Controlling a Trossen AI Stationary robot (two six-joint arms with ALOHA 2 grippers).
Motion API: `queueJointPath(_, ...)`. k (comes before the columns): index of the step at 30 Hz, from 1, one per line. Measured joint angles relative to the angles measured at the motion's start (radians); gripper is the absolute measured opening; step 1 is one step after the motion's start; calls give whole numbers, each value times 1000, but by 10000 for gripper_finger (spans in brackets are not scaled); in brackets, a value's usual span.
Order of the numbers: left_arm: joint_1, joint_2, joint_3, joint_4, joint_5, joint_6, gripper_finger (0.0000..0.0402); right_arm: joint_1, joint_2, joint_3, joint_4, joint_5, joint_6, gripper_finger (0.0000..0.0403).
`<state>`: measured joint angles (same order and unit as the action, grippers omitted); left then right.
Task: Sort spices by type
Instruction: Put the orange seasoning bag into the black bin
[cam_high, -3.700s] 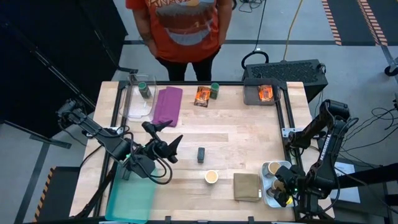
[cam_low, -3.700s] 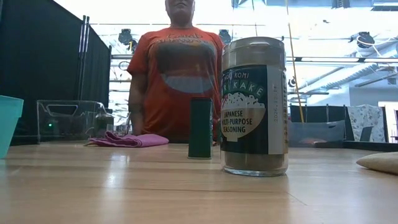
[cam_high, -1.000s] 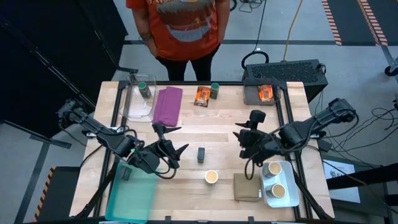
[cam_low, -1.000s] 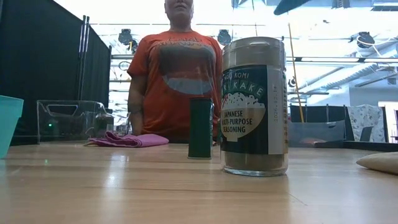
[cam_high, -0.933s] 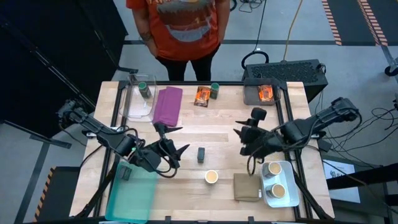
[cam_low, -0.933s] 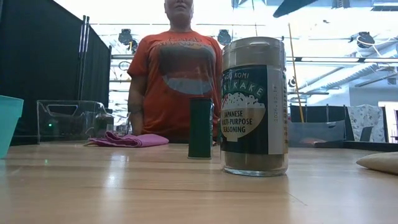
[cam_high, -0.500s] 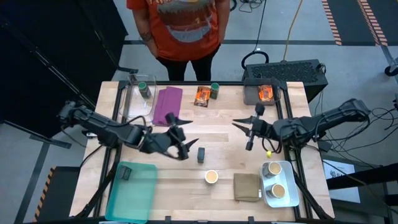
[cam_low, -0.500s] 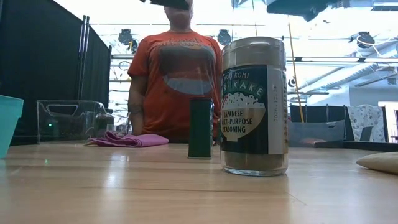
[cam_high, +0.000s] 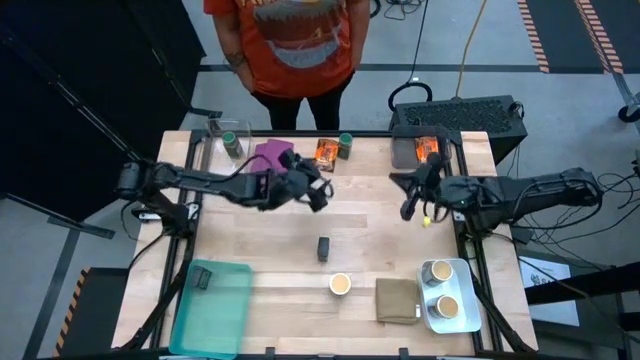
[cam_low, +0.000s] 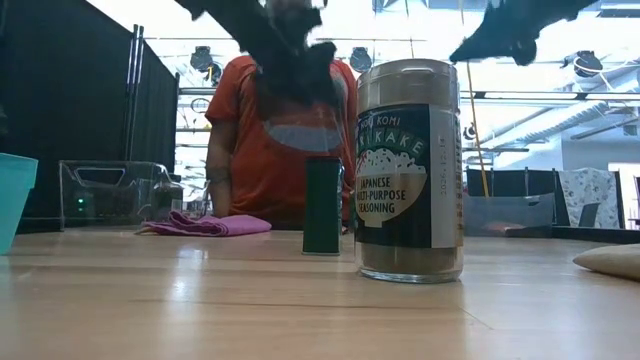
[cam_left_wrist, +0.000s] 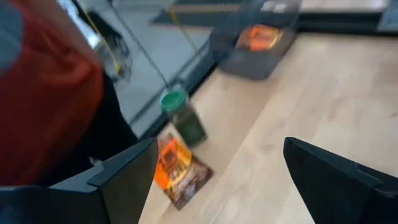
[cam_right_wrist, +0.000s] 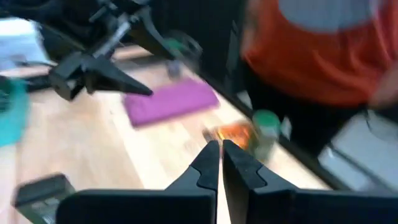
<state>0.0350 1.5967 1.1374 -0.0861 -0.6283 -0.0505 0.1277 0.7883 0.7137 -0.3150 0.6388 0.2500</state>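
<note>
The spices lie scattered: a green-lidded jar (cam_high: 345, 146) stands at the table's (cam_high: 380, 240) far edge just beside an orange packet (cam_high: 325, 153), a second orange packet (cam_high: 427, 149) lies in the dark bin (cam_high: 405, 152) at the far right corner, another green-lidded jar (cam_high: 231, 143) sits inside the clear container (cam_high: 212, 165) at far left, a dark block (cam_high: 323, 248) stands near the middle, a tan-topped jar (cam_high: 340, 285) rests nearer the front, and two more jars (cam_high: 442, 272) sit in the white tray (cam_high: 462, 318). In the low view one close jar (cam_low: 409, 170) reads "JAPANESE MULTI-PURPOSE SEASONING", its upper lettering partly cut off. Both wrist views are blurred, so the packets' printing cannot be read. The left gripper (cam_high: 318, 190) hovers over the far side of the table, beside the purple cloth (cam_high: 266, 158) and near the first packet, fingers spread wide and empty. The right gripper (cam_high: 407, 205) reaches in from the right, near the dark bin, fingers pressed together on nothing. A person in an orange shirt (cam_high: 300, 40) stands beyond the far edge.
</note>
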Motion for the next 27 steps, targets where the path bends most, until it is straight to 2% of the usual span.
queueJointPath(4,92,62,0,-1,116,-66,352,-43,5,9,-116,-17,88,1)
queueJointPath(9,190,139,0,-1,164,-107,352,-55,10,9,-115,-17,76,0)
queueJointPath(14,265,188,9,-6,312,-193,352,-55,7,9,-109,-17,53,0)
queueJointPath(27,308,346,148,-41,302,-234,352,-55,7,9,-67,-16,-4,0)
